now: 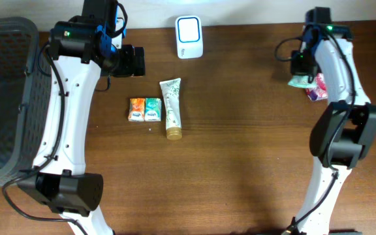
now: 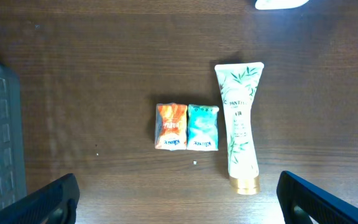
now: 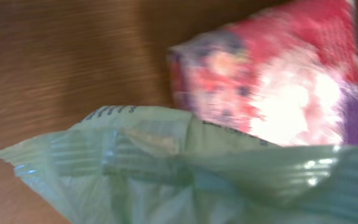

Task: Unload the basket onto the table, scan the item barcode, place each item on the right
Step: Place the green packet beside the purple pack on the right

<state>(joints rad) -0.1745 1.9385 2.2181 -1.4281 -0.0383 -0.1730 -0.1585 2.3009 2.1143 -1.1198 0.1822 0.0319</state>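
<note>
Brown wood table (image 1: 240,163), white scanner (image 1: 189,36) at the far edge, dark basket (image 1: 5,98) on the left. My right pincer (image 1: 301,73) is clamped on the green packet (image 3: 185,168), at the right side of the table, just over a pink packet (image 3: 278,81). My left pincer (image 1: 132,61) is wide apart and holds nothing, hovering by the orange packet (image 2: 171,126), teal packet (image 2: 202,127) and tube (image 2: 241,124).

Step, as I judge it: item grasped, scan not yet done. The scanner is well apart from my right pincer. Next move calls for setting the packet down beside the pink packet. I can't see a barcode here, and the film is crinkly, so it may need flattening.
</note>
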